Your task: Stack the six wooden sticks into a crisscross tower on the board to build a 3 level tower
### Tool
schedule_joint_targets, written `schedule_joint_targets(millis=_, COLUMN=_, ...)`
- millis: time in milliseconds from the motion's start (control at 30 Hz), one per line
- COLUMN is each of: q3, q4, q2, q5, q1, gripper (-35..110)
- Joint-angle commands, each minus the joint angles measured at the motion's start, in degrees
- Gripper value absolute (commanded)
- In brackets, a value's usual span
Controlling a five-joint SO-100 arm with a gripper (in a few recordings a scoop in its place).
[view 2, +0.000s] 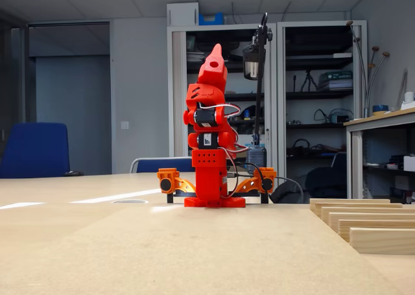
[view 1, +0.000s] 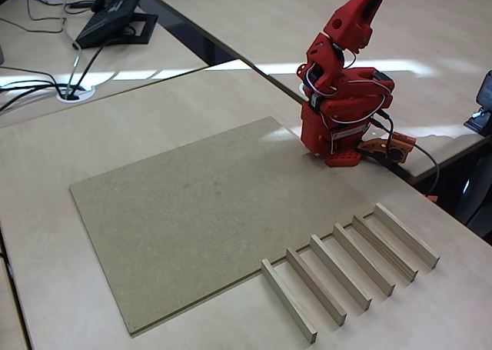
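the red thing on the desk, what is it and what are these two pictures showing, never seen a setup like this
The red thing is a small robot arm, folded up on its base at the desk edge. Its end effector, the two-finger part that picks things up, points upward and holds nothing; the fingers are shut.

One fixed view looks down at the desk from above and to the side. The other sits low at table height, facing the arm with office shelves behind it.

On the desk lies a flat tan-brown board, bare for now. Beside it six wooden sticks lie in a row, parallel and apart. They also show at the right edge of the low view. No tower has been started.
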Motion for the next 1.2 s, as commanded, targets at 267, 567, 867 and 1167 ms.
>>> schedule_joint_targets(millis=267, q3=0.00, q4=2.72, q2=-0.09, q5=4.57, q1=-1.41, gripper=0)
schedule_joint_targets(millis=567, q3=-15.12, q4=29.00, q2=0.18, q5=13.54, q1=-6.68, gripper=0)
schedule_joint_targets(millis=867, q3=-32.43, q4=58.71, q2=-0.88, q5=34.89, q1=-16.08, gripper=0)
schedule_joint_targets(millis=1167, q3=-51.77, q4=82.27, q2=-17.14, q5=54.40, q1=-28.39, gripper=0)
